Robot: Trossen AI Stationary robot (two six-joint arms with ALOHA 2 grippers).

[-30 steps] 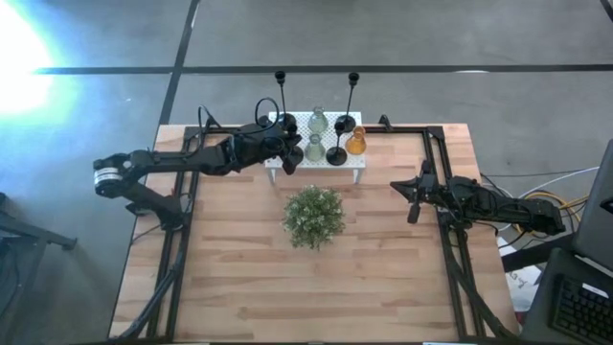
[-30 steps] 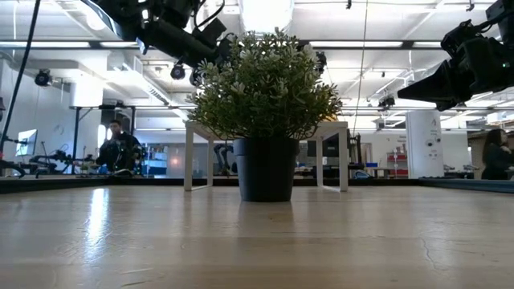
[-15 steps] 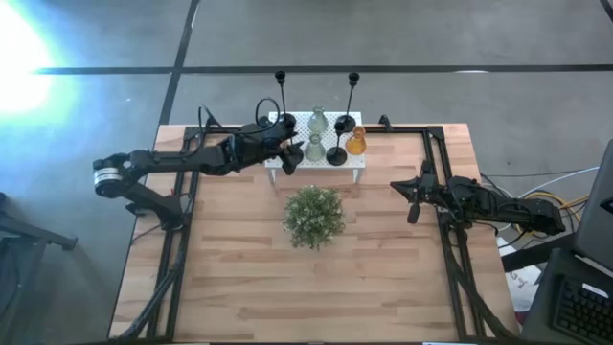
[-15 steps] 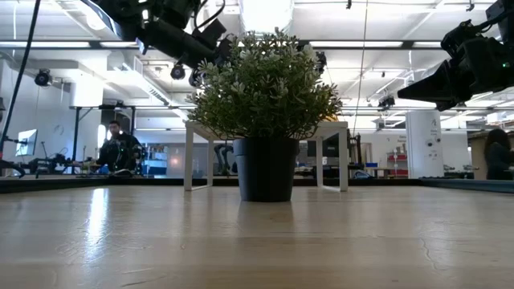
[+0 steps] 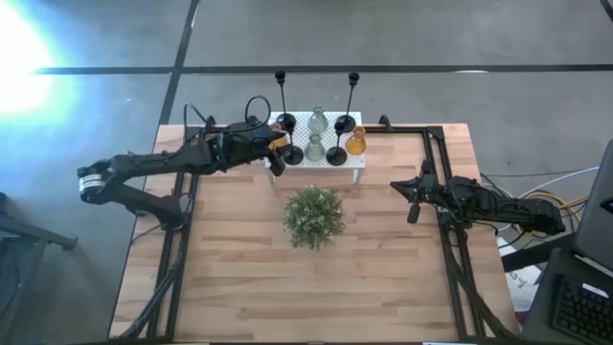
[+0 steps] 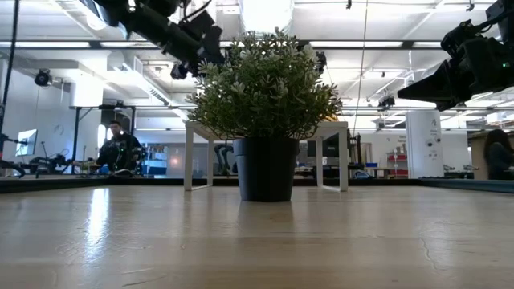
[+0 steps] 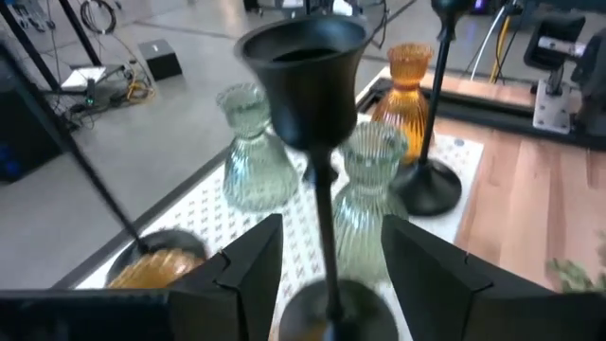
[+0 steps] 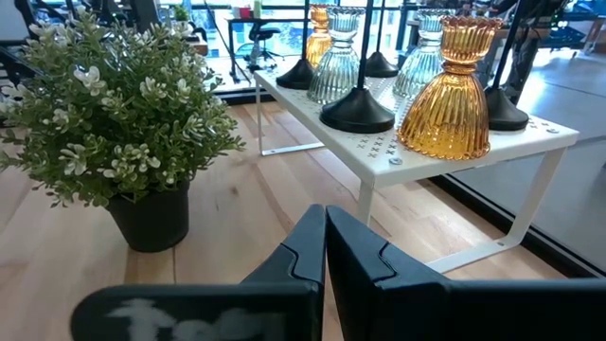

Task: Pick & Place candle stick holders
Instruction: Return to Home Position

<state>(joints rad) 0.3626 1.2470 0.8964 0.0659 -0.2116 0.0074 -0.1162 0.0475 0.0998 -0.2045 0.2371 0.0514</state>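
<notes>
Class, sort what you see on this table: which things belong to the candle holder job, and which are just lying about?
Job: amber holders, clear ribbed holders, black holders on the white stand; left gripper, fingers open, at the stand.
Lying about: potted plant; right gripper, waiting at the table's right side.

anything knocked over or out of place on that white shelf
Nothing stands out. The candle stick holders all stand upright on the white stand, and the plant is upright. The left gripper is open, close to a black holder; the right gripper is shut, apart.
</notes>
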